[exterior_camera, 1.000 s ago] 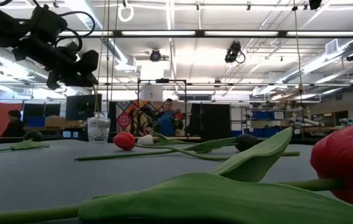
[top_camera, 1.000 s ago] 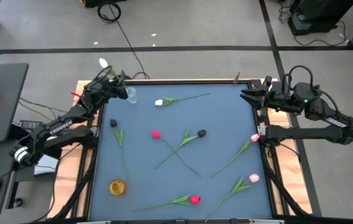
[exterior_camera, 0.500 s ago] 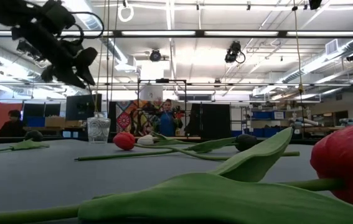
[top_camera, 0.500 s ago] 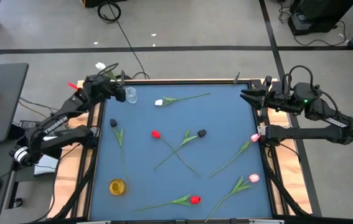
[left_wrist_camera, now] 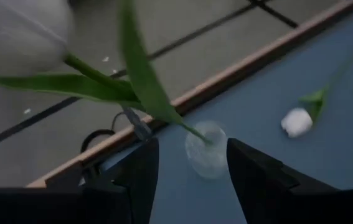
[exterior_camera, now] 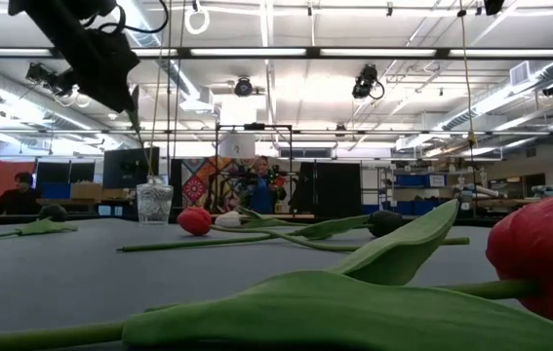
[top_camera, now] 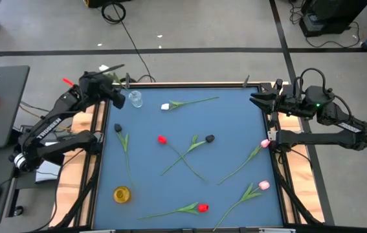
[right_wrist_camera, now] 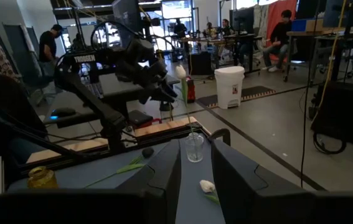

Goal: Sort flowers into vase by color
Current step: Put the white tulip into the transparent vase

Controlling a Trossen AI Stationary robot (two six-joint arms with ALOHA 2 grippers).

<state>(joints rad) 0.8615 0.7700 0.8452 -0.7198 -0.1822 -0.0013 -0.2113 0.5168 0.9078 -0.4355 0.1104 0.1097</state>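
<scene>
One white tulip (right_wrist_camera: 180, 72) stands with its stem in the clear glass vase (top_camera: 136, 99) at the table's eleven o'clock corner, the left gripper (left_wrist_camera: 188, 177) spread open just beside it; next, I judge, comes the loose white tulip (top_camera: 165, 107) nearby, while the right gripper (top_camera: 255, 99) waits at one o'clock, its state unclear.

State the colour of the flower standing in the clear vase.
White flower, clearest in the right wrist view.
</scene>
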